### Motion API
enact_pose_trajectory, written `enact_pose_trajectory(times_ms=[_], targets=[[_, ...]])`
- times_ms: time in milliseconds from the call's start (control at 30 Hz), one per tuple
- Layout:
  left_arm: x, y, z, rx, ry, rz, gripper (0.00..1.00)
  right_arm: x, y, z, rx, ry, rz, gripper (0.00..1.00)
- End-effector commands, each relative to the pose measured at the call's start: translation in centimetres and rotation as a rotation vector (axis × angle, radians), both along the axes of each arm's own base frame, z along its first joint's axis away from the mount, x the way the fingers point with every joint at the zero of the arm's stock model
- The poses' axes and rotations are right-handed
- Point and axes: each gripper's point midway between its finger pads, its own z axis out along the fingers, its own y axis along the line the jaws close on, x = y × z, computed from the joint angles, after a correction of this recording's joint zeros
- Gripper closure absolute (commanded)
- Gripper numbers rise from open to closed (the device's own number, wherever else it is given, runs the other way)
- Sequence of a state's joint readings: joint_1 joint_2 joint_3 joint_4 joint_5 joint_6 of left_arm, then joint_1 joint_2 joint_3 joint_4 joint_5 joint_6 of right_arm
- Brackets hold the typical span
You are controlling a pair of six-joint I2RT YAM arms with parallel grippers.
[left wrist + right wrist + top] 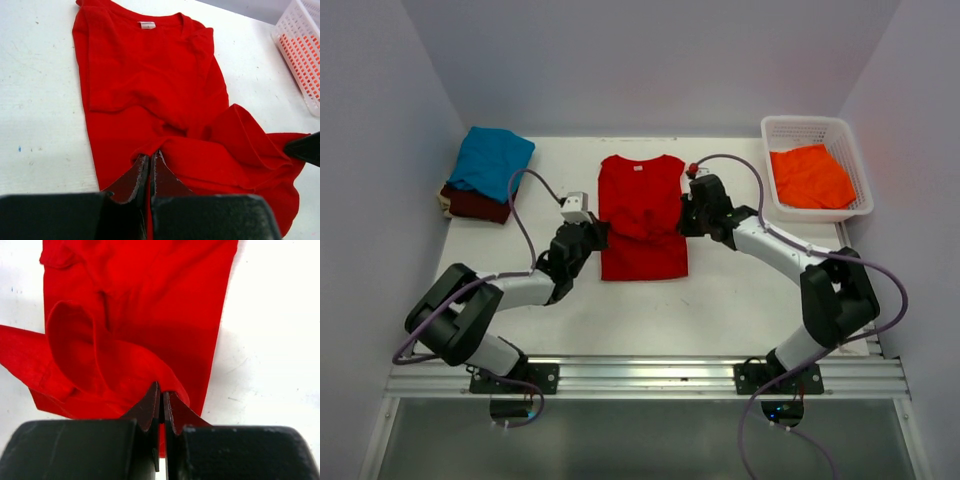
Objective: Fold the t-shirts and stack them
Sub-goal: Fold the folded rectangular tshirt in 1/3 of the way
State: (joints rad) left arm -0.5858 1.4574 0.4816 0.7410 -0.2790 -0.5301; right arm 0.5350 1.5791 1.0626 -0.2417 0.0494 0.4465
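The bright red t-shirt point(642, 215) lies on the table's middle, sleeves folded in, collar at the far end. My left gripper point(598, 233) is shut on its left edge, pinching a lifted fold of red cloth point(180, 145). My right gripper point(688, 218) is shut on its right edge, and a raised fold of the shirt point(125, 365) runs from its jaws. The teal blue t-shirt point(492, 160) lies folded on the dark maroon t-shirt point(475, 204) at the far left. The orange t-shirt point(810, 177) lies in the basket.
A white lattice basket point(815, 127) stands at the far right corner, also showing in the left wrist view point(300, 45). Purple cables loop over both arms. A metal rail point(640, 378) runs along the near edge.
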Motion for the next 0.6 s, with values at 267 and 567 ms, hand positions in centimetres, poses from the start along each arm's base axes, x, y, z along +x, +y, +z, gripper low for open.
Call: enact_pose_trajectory(times_ms=[267, 567], targets=[[9.5, -0.7, 1.0, -0.072, -0.044, -0.044, 0.81, 13.5, 0.6, 0.3, 0.098, -0.02, -0.05, 0.51], [8.9, 2.8, 5.2, -0.12, -0.087, 0.031, 0.0, 15.0, -1.5, 3.5, 0.028, -0.082, -0.097, 0.22]])
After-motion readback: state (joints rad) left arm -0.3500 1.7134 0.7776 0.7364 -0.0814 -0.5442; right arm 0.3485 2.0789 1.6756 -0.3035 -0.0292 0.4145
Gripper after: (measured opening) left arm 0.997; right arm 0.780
